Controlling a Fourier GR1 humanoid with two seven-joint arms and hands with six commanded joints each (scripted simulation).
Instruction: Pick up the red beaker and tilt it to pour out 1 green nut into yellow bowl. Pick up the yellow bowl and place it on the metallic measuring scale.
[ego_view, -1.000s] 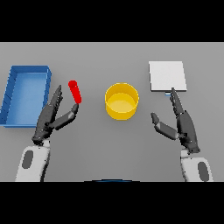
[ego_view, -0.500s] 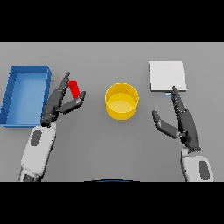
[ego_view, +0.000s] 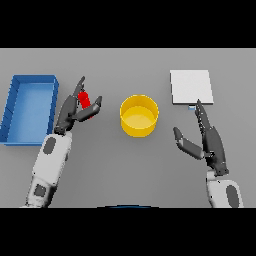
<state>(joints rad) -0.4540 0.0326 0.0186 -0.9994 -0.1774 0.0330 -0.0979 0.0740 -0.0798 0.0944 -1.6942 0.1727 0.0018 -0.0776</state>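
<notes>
Red beaker (ego_view: 84, 100): small, slim, plain red vessel, standing on the grey table (ego_view: 130, 170) between the blue tray (ego_view: 30, 82) and the yellow bowl (ego_view: 139, 115), nearer the tray; only its upper part shows, the rest being masked by the fingers about it, and whether a green nut lies inside cannot be told from this view. Left hand (ego_view: 75, 107): set round the beaker, fingers on the tray side and thumb on the bowl side, both still open, not yet curled in against the red body; judged to be about to close into a grasp ahead of the lift, though firm contact cannot be confirmed and the beaker does not appear raised. The approach from the outer side leaves the bowl side free, which would suit a tilt toward the bowl. Yellow bowl: round, open-topped, straight-walled, bright yellow with a paler floor, at the table's middle, well apart from the beaker; nothing visible inside, so the pour is judged not yet done. Metallic measuring scale (ego_view: 191, 86): pale flat square plate at the far right, with a small tab on its near edge, nothing on it; apart from the bowl. Right hand (ego_view: 207, 142): idle, low on the right, fingers straight and pointing toward the scale, thumb spread toward the bowl, holding nothing. Blue tray: rectangular, walled, far left.
</notes>
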